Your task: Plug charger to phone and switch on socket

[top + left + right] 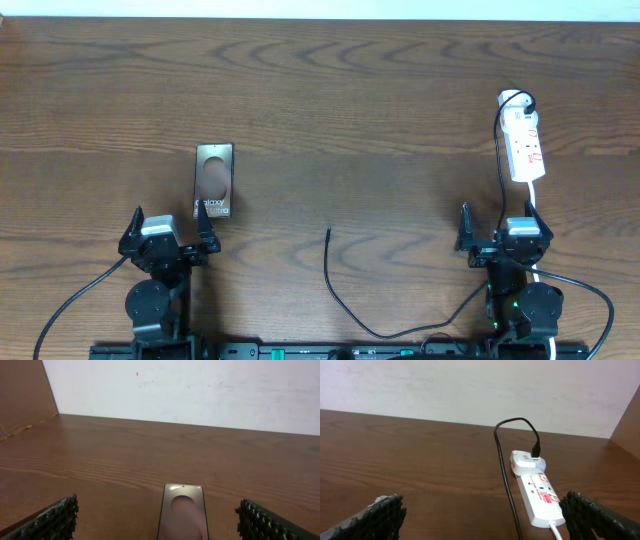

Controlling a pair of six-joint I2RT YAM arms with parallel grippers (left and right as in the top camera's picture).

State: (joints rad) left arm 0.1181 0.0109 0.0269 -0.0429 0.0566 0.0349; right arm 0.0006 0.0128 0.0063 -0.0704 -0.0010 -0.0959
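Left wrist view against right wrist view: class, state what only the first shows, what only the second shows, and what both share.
Only the left wrist view: the phone lying flat on the table, in front of the open left pincer. Only the right wrist view: the socket with the charger plugged into its white plug, in front of the open right pincer. Both: brown wooden table, pale wall, nothing held.

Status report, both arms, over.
Left gripper, right gripper open, empty. Charger tip loose, apart from phone. Socket untouched. Nothing blocking.
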